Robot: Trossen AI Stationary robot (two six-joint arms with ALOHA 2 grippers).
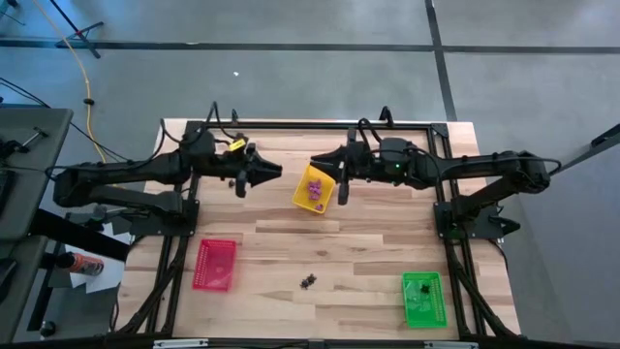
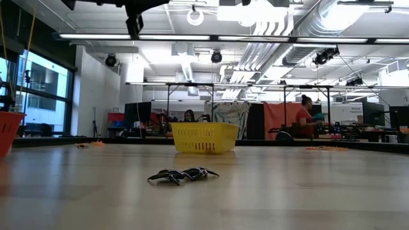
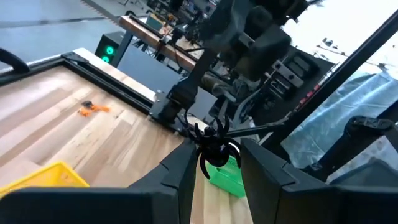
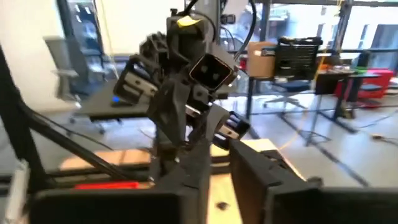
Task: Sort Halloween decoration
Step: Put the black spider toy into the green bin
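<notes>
L gripper (image 3: 214, 163) is pinching a black spider (image 3: 213, 144) between its fingertips, up off the table near the far edge, left of the yellow tray (image 1: 314, 188); likely held high to carry it clear to a tray. The spider sits w/ body in the gap, legs splayed out past the tips, so no clear long axis. R gripper (image 1: 341, 183), at the yellow tray's right rim over purple pieces (image 1: 317, 190), looks empty w/ jaws slightly parted; more black trinkets (image 1: 308, 282) lie near the front edge.
</notes>
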